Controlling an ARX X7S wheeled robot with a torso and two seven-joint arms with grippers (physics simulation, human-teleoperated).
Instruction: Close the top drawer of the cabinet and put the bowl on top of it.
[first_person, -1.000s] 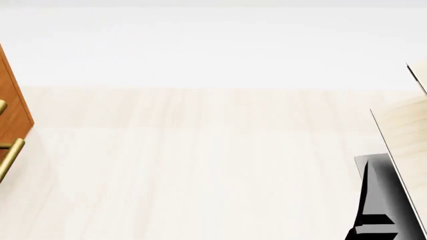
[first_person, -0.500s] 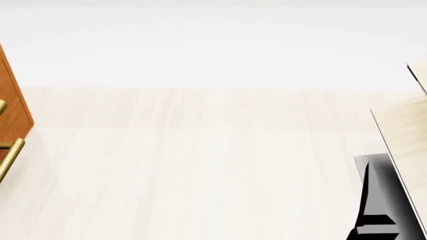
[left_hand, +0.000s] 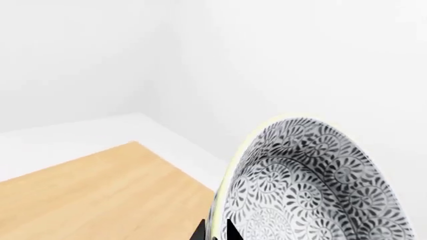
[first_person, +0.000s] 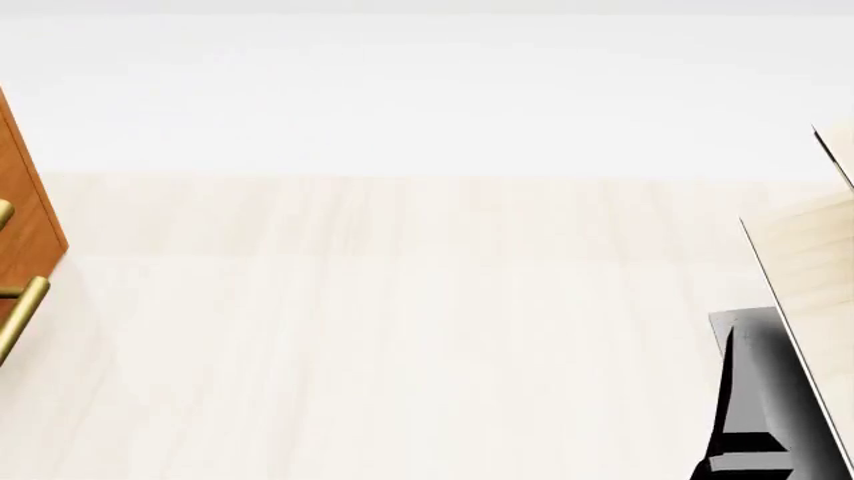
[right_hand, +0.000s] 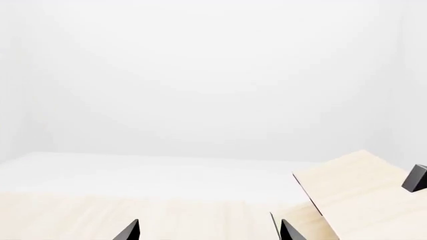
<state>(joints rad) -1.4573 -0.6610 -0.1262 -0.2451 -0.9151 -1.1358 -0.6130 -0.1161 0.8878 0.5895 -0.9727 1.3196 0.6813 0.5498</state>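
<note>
A pale wood-grain floor (first_person: 400, 340) fills most of the head view, running back to a plain white wall (first_person: 427, 90) with a soft, even brightness and no hard shadows. At the right edge stands a light-wood shelf structure (first_person: 814, 270) with the black gripper in front of it. The right wrist view shows the same pale shelf boards (right_hand: 347, 190) before white walls. In the left wrist view two white walls meet at what seems to be a room corner (left_hand: 177, 60), though the seam is faint.
</note>
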